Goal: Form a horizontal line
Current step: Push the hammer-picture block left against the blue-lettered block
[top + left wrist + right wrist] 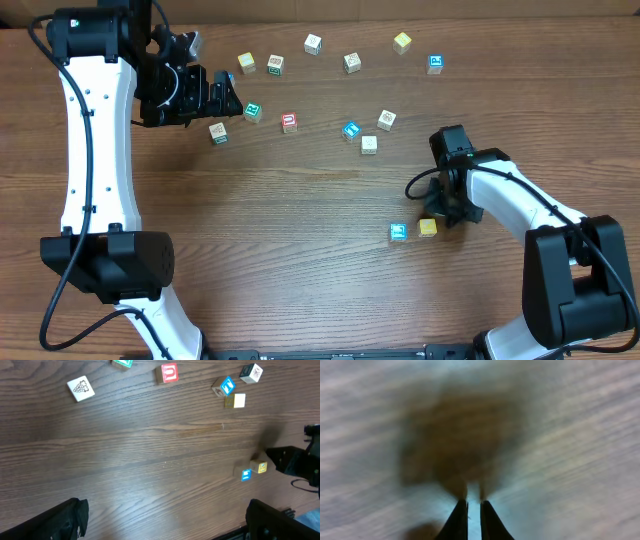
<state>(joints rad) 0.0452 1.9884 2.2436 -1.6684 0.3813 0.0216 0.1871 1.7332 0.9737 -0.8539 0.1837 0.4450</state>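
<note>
Right gripper (474, 506) down at lower right, jaws pinched together, just beside the two-cube horizontal line (401, 232), left gripper (224, 96) upper left, jaws wide apart

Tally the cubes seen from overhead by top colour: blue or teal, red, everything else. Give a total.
Blue or teal tops: 3
Red top: 1
Other tops, white, green, yellow or plain: 10
Total: 14 cubes in plain view
</note>
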